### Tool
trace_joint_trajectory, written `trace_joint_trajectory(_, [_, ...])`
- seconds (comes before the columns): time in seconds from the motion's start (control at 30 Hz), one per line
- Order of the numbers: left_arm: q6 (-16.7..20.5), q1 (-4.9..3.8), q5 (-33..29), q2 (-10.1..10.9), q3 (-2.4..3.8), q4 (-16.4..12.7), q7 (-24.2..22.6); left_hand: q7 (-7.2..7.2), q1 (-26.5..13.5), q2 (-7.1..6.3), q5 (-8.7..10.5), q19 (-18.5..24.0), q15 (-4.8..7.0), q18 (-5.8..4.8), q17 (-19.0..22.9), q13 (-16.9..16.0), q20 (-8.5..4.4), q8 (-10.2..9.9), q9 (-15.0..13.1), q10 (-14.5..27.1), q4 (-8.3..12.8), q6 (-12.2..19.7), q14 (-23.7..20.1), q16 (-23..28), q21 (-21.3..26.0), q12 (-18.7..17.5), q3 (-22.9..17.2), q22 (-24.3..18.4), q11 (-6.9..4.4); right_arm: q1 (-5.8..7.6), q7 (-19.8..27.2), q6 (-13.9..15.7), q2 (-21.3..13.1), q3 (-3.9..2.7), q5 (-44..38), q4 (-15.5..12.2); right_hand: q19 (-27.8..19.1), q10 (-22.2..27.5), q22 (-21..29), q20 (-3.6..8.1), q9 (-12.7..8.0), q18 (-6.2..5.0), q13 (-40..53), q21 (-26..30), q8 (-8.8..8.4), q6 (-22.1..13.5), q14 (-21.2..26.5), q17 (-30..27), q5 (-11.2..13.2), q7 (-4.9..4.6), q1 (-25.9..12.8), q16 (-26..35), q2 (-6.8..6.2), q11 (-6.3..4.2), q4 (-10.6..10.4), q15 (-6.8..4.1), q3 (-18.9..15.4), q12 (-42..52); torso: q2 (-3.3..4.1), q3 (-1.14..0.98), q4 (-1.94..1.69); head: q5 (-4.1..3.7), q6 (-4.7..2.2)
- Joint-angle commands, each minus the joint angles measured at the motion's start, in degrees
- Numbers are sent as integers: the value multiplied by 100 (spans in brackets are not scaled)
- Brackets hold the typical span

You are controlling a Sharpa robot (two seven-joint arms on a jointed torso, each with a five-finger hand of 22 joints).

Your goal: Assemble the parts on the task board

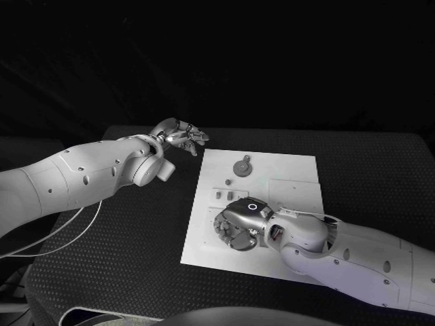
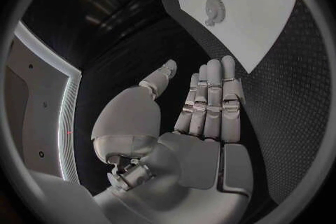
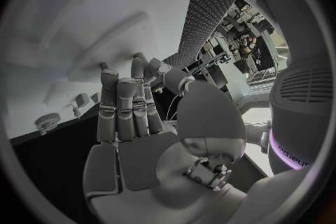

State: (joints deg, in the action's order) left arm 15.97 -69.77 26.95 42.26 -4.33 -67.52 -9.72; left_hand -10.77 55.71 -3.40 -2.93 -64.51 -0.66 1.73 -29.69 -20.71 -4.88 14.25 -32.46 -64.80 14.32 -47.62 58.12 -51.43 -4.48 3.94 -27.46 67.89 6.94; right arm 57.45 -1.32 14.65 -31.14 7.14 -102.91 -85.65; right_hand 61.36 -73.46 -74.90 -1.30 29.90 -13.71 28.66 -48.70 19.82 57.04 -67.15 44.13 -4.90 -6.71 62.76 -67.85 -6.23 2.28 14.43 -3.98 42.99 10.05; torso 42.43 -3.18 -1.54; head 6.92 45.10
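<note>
The right hand (image 1: pixel 239 227) hovers low over the near-left part of the task board (image 1: pixel 286 170), fingers curled and probably gripping something. The left hand (image 1: pixel 179 136) waits empty off the board's far-left corner. A round gear-like part (image 1: pixel 242 166) lies on the board's far side.

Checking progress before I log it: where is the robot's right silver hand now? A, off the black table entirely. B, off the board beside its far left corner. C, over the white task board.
C: the head view shows the right silver hand over the near part of the white task board, probably gripping something.
</note>
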Motion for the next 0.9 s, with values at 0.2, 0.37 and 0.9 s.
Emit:
trace_joint_trajectory(0.2, [-67,-9,-32,-1,4,-12,-38,-18,-15,9,-19,-46,-9,62,-8,-6,-2,38,1,32,0,17,30,26,19,5,45,-3,-5,-36,-56,-33,-23,36,129,34,-76,237,-101,-14,156,-129,-9,23,-197,-313,79,12,42,-144,-217,46,-288,83,43,78,-374,-158,2,-2,-4,-5,4])
trace_joint_trajectory(0.37, [-75,-9,-32,1,4,-14,-34,-18,-15,9,-19,-46,-9,62,-9,-6,-2,38,1,34,0,19,29,27,20,4,45,-3,-4,-36,-52,35,-27,36,181,30,-107,360,-97,-28,149,-129,-69,44,-250,-399,116,22,38,-186,-195,57,-333,145,41,138,-415,-269,1,-1,-2,-7,0])
trace_joint_trajectory(0.9, [-84,-9,-32,3,4,-1,-25,-20,-18,9,-19,-46,-11,62,-13,-7,-2,38,4,42,-3,25,29,31,24,1,47,-2,-2,-34,-51,370,-93,36,235,-27,-144,464,-96,-51,139,-129,-131,70,-315,-510,173,38,36,-236,-158,65,-426,202,13,192,-441,-373,0,-2,-3,-17,-1])
